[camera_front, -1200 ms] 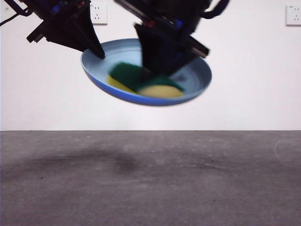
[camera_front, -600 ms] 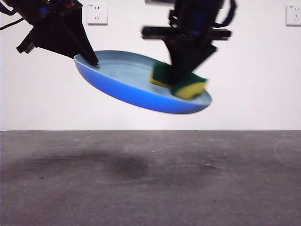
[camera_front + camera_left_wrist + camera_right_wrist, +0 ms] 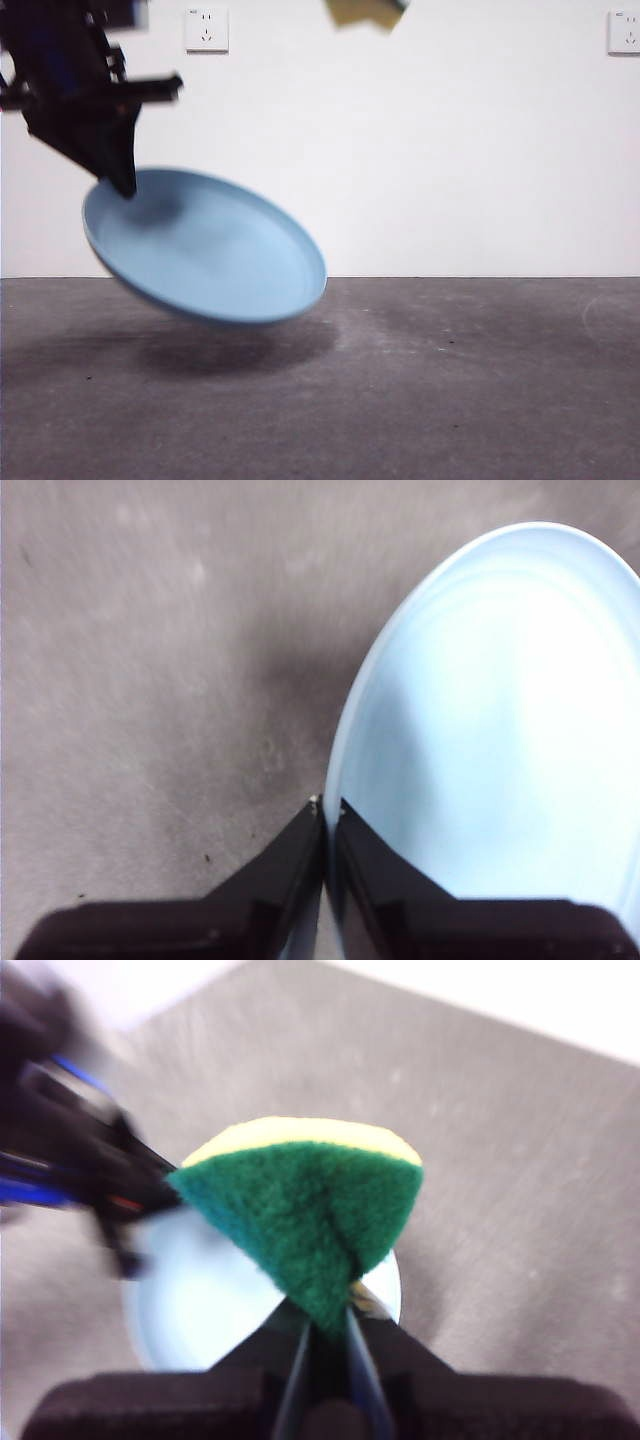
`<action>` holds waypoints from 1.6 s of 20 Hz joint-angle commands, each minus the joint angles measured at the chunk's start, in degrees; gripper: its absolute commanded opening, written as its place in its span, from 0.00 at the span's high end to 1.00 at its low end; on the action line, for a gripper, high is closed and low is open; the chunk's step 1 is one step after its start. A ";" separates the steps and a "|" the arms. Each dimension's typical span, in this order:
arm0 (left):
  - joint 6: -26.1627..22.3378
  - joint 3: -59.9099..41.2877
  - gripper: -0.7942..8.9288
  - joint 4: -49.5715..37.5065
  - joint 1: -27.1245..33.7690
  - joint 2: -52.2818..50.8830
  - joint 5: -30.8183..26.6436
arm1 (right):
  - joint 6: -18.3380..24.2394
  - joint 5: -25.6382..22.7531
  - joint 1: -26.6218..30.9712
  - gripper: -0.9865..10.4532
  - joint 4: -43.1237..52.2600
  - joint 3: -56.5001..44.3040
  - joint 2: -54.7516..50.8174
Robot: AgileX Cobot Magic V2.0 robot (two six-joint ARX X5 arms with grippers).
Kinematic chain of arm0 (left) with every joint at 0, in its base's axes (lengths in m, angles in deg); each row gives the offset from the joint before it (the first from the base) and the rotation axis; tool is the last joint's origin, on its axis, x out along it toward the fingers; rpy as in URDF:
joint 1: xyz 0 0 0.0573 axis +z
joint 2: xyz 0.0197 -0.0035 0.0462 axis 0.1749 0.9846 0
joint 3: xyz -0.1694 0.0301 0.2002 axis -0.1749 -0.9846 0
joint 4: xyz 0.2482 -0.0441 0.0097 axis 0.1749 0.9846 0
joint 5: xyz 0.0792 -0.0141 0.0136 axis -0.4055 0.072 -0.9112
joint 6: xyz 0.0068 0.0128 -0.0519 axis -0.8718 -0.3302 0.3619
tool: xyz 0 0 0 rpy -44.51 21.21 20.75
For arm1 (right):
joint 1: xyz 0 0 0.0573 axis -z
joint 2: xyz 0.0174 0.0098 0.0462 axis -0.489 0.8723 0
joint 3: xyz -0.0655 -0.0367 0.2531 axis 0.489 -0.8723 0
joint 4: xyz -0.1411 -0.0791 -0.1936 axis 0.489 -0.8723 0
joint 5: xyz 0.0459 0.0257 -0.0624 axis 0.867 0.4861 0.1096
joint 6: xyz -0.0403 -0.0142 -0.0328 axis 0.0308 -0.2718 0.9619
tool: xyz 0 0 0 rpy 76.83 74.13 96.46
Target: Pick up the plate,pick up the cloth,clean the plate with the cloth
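Observation:
The light-blue plate (image 3: 205,250) hangs tilted just above the table at the left, its inside facing the front view. My left gripper (image 3: 120,185) is shut on its upper left rim; the left wrist view shows the jaws (image 3: 327,805) pinching the rim of the plate (image 3: 490,730). My right gripper (image 3: 325,1315) is shut on the cloth (image 3: 310,1220), a yellow sponge with a green top, held high above the plate (image 3: 200,1310) and apart from it. In the front view only the sponge's yellow underside (image 3: 365,12) shows at the top edge.
The grey table (image 3: 450,380) stretches to a white wall. Two wall sockets (image 3: 206,28) (image 3: 624,32) sit high on the wall. The left arm (image 3: 80,1160) shows blurred in the right wrist view.
The right gripper has lifted the sponge off the plate, up to the top edge. The left gripper has swung the plate down and left, tilting its inside toward the front.

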 commanded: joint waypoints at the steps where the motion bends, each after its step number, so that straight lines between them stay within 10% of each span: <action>1: -1.14 0.13 0.93 -1.33 1.44 4.31 0.24 | -0.46 0.02 -0.07 0.93 -1.42 -0.42 -3.72; 7: -1.07 0.13 0.87 -1.73 3.13 13.84 0.85 | -0.39 -6.03 0.02 0.93 -5.66 -0.42 -11.04; 10: -1.03 0.13 0.34 -2.38 3.13 14.34 1.03 | -0.42 -7.69 0.20 0.93 -8.96 -0.42 -11.21; 20: 0.94 0.13 0.34 1.44 1.77 8.04 1.57 | -0.39 -7.74 0.79 0.93 -9.84 -0.42 -4.48; 32: 5.29 0.13 0.34 10.05 -4.00 -25.18 2.69 | -5.88 -6.97 10.91 0.93 -9.70 -0.42 23.15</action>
